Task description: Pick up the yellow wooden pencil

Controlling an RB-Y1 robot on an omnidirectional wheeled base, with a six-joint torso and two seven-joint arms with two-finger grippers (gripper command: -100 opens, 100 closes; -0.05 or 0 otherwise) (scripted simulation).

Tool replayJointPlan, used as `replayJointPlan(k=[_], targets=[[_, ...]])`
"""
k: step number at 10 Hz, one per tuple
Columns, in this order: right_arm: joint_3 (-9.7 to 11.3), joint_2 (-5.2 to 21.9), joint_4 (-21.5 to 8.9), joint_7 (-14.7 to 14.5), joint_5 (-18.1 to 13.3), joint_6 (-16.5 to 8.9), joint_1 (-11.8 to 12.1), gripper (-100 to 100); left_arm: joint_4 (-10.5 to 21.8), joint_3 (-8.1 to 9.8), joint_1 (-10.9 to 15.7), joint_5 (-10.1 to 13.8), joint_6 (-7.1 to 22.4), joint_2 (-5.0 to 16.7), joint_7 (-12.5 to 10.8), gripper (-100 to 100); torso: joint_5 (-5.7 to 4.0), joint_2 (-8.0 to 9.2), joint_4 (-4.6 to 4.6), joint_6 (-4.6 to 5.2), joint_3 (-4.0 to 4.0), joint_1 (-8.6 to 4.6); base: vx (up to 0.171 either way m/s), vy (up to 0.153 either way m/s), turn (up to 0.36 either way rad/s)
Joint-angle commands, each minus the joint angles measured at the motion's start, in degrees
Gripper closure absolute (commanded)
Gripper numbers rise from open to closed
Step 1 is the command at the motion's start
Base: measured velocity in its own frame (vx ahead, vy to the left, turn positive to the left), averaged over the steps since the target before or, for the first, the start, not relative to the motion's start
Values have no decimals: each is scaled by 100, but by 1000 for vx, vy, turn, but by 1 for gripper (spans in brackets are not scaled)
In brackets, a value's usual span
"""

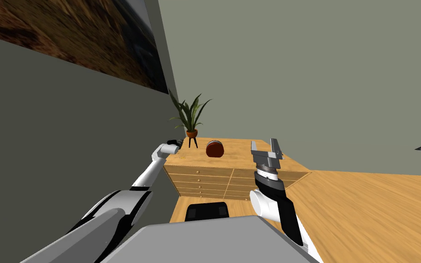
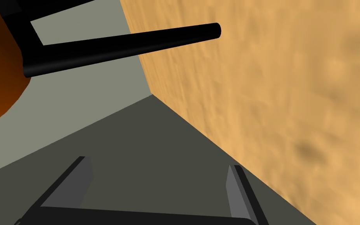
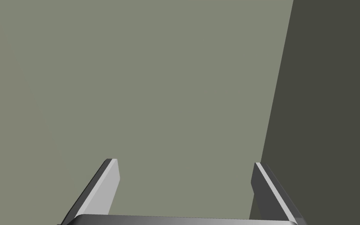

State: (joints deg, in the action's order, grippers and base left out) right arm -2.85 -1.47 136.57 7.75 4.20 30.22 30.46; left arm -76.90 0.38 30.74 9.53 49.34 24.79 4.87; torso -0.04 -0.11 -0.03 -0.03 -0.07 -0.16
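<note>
Above the front right edge of the wooden dresser point(image 1: 232, 178), the right gripper point(image 1: 264, 145) is raised with its fingers spread apart, holding nothing. On the dresser top, just beside the left wrist, lies a faint yellowish speck point(image 1: 181, 158), possibly the pencil; it is too small to confirm. A dark red round object point(image 1: 214, 149) sits near the top's middle. At the rear left corner, the left gripper point(image 1: 174, 142) is released and empty, close to the black stand point(image 2: 120, 47) of the orange plant pot point(image 1: 192, 133).

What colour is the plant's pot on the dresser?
Orange-brown pot; the head view shows it best.
</note>
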Motion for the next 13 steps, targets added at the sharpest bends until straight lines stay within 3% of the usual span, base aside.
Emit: replayJointPlan(k=[1,3,4,5,6,7,8,9,10,13], targets=[[0,0,0,0,0,0,0,0,286,-17,139,8,286,7,5,-100,0,0,0,0,0,0,26,-35,1],[0,0,0,0,0,0,0,0,347,-17,139,8,328,7,5,-100,2,8,1,-2,4,10,4,-8,1],[0,0,0,0,0,0,0,0,552,-46,387,57,619,38,29,-100,4,13,2,-2,7,16,12,-20,5],[0,0,0,0,0,0,0,0,707,-46,395,57,665,38,29,-100,2,9,2,-1,5,9,16,-27,3],[0,0,0,0,0,0,0,0,915,-76,646,105,869,64,53,-100,2,8,1,-2,4,7,25,-39,11],[0,0,0,0,0,0,0,0,1087,-76,646,105,990,64,53,-100,0,4,1,-1,3,2,20,-34,5],[0,0,0,0,0,0,0,0,1306,-105,892,151,1137,86,76,-100,1,6,0,-2,3,4,10,-38,12],[0,0,0,0,0,0,0,0,1447,-105,892,151,1289,86,76,-100,0,8,2,-1,4,2,11,-31,5],[0,0,0,0,0,0,0,0,1666,-135,1131,195,1444,102,98,-100,1,9,1,-2,5,4,19,-35,13],[0,0,0,0,0,0,0,0,2137,-165,1362,237,1881,113,119,-100,1,10,2,-1,5,4,10,-28,9]])
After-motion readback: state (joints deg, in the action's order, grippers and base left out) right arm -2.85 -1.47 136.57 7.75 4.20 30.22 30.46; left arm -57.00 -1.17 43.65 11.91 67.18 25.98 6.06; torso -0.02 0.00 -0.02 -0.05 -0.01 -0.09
